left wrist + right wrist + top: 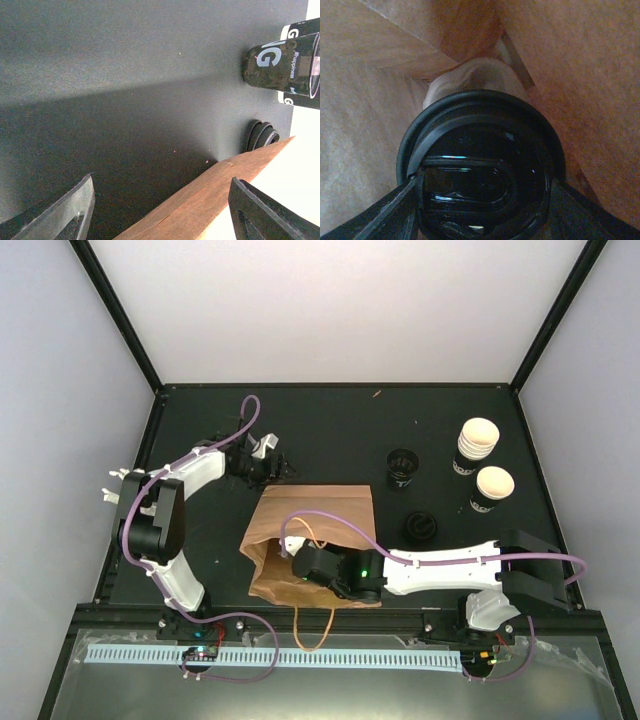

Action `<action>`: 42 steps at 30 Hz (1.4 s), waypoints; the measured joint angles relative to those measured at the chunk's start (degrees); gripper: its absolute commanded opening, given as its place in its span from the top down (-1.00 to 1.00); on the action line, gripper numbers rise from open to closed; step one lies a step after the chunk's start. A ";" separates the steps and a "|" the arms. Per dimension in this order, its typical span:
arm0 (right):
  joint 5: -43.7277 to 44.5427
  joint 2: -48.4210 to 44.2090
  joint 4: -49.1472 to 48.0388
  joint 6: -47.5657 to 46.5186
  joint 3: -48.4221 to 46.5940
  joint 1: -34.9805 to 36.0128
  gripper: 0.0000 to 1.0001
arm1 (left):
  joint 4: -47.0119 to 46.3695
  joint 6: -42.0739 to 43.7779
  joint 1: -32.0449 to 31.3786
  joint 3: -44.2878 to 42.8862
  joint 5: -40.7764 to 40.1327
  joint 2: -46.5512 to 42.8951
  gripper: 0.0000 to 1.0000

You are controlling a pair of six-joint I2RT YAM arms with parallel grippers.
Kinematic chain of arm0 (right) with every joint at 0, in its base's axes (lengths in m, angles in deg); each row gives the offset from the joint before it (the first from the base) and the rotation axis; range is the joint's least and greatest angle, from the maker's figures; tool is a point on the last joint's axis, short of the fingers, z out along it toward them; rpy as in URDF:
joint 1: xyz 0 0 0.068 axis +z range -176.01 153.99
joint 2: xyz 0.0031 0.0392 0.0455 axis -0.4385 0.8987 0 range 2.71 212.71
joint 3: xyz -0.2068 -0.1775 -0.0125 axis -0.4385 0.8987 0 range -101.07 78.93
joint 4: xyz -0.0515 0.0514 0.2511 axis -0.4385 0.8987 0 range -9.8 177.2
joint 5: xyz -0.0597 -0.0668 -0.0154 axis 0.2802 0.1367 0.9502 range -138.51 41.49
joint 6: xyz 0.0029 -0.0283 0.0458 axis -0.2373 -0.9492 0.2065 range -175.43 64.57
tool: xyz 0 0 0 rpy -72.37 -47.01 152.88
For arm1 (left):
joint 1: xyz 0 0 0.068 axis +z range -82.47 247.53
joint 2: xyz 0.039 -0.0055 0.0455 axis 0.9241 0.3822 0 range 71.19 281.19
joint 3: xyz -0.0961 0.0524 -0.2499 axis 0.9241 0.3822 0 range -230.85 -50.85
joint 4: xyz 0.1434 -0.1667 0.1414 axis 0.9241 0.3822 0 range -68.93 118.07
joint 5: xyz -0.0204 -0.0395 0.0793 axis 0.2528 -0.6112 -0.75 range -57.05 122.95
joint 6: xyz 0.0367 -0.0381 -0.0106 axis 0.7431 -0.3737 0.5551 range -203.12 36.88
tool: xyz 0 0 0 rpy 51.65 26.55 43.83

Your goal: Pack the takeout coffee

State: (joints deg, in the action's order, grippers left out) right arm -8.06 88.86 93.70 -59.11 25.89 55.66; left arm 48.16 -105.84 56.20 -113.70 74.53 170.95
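The takeout coffee (493, 488), black, white-printed and cream-white inside, is being borne upright by the worktop (330, 430) near its right edge, just beside a nested stack (478, 445), bare worktop being offered beyond the paper bag (330, 498), inside which a round black lid (480, 165) is being pinched by the right claw (484, 185), the left claw (162, 185) being held spread

A matte black table (330, 430) stands in a booth with a white back wall (340, 310), pale grey side walls (60, 420) and black corner struts (116, 315), all softly lit.
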 measured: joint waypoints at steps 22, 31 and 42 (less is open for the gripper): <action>1.84 7.23 -6.73 -7.58 -2.12 0.02 -0.16 | 1.70 1.55 -0.33 2.36 1.46 -1.31 -0.48; 3.41 8.61 -7.10 -7.98 -2.12 0.02 -0.16 | 2.56 2.71 -0.52 2.38 1.86 -1.31 -0.44; 5.11 10.91 -8.41 -8.83 -2.25 0.11 -0.13 | 2.19 3.23 -0.76 3.87 3.67 -1.31 -0.40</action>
State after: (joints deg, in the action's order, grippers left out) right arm -2.95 99.77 85.28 -67.94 23.64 55.77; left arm 50.35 -102.61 55.43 -109.83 78.20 169.64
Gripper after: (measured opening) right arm 0.654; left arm 0.705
